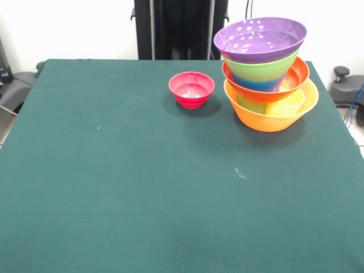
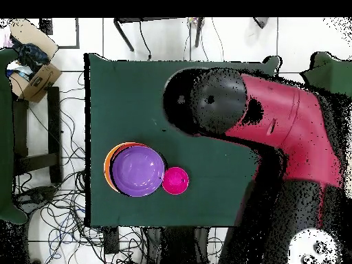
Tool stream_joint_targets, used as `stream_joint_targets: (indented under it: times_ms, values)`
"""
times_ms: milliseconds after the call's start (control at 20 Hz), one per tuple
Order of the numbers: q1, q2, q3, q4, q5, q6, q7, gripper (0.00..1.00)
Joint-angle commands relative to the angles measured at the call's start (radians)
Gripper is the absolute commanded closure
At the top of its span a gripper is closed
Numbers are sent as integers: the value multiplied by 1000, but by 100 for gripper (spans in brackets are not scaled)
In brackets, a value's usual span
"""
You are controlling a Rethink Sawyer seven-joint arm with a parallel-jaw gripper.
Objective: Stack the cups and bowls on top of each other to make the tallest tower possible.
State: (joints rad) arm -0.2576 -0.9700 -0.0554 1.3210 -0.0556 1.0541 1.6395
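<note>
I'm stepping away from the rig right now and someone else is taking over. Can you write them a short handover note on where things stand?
Gripper: not visible in either view; only the red and black arm shows from overhead, raised over the table.
Tower: stands near one table edge, with the purple bowl on top, then a lime green bowl, a red-orange bowl, and the big orange bowl at the base. Blue and yellow pieces show through the walls inside.
Done: nearly everything visible is stacked.
Left: the small pink bowl sits alone on the cloth beside the tower, apart from it. It probably goes on next.
</note>
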Motion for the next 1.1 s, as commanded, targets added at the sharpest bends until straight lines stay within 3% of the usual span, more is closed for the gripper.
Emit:
stream_joint_targets:
  times_ms: [50,300,650,1100]
  values:
    - [61,-119,-36,221,29,106,158,100]
    - [110,-137,-75,302,20,16,182,100]
    - [155,-86,-72,380,25,-153,232,100]
    - [205,-71,-75,391,36,-179,292,100]
